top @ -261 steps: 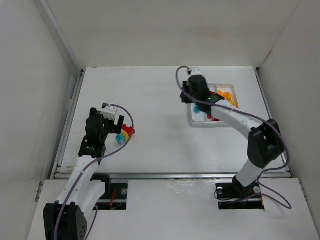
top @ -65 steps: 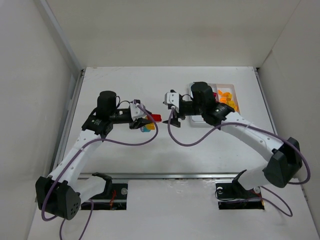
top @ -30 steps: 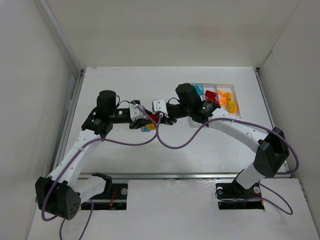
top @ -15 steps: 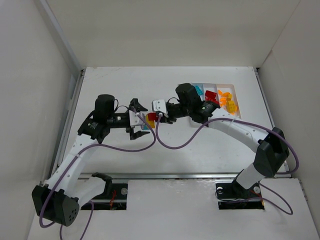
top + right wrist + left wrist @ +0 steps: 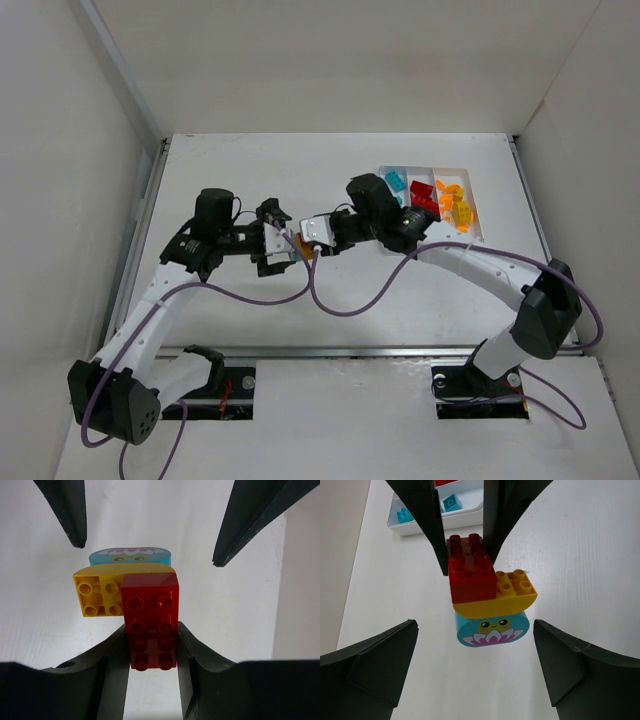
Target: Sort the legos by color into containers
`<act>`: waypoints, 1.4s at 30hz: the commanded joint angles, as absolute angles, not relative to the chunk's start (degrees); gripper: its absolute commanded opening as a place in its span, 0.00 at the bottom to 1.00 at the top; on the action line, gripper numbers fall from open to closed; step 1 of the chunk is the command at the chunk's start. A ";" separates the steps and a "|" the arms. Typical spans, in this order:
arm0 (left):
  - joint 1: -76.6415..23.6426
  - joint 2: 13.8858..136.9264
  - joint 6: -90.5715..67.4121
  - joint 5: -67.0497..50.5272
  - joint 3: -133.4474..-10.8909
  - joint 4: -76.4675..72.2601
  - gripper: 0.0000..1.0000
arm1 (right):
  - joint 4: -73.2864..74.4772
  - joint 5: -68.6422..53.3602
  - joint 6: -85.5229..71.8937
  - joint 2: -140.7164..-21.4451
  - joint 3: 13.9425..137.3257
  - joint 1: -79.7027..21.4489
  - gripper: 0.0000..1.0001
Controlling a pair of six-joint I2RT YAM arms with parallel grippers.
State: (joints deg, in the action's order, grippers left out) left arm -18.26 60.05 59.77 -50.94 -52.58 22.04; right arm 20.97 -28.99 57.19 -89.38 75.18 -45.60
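A small lego stack, a red brick (image 5: 151,610) on a yellow curved piece (image 5: 97,592) on a teal piece with a printed face (image 5: 490,627), is held above the table's middle (image 5: 300,246). My right gripper (image 5: 151,647) is shut on the red brick's end. My left gripper (image 5: 474,630) is open wide, facing the stack, with a finger on either side and not touching it. The white tray (image 5: 425,167) at the back right holds teal (image 5: 395,182), red (image 5: 422,193) and orange-yellow pieces (image 5: 455,205) in separate compartments.
The two arms meet head-on at mid-table (image 5: 290,240), their purple cables looping below. White walls enclose the table on the left, back and right. The tray's near corner shows in the left wrist view (image 5: 420,526).
My left gripper has opened and let go of the stack and drawn back slightly. My right gripper has closed on the red brick and now carries the stack alone.
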 commanded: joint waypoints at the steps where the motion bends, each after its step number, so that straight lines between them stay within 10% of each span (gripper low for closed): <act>1: -18.28 59.77 65.99 -51.50 -55.63 25.65 1.00 | 19.87 -22.60 63.80 -84.82 74.98 -48.07 0.00; 23: -19.34 73.65 75.84 -68.29 -65.91 40.52 0.98 | 11.87 -25.14 82.00 -77.07 66.27 -50.01 0.00; 32: -19.86 76.20 75.85 -69.43 -67.32 40.52 0.41 | 12.39 -26.28 83.58 -78.31 67.85 -50.54 0.00; 42: -20.39 76.20 73.93 -69.43 -66.80 41.66 0.00 | 10.47 -27.42 84.11 -81.30 68.91 -50.54 0.00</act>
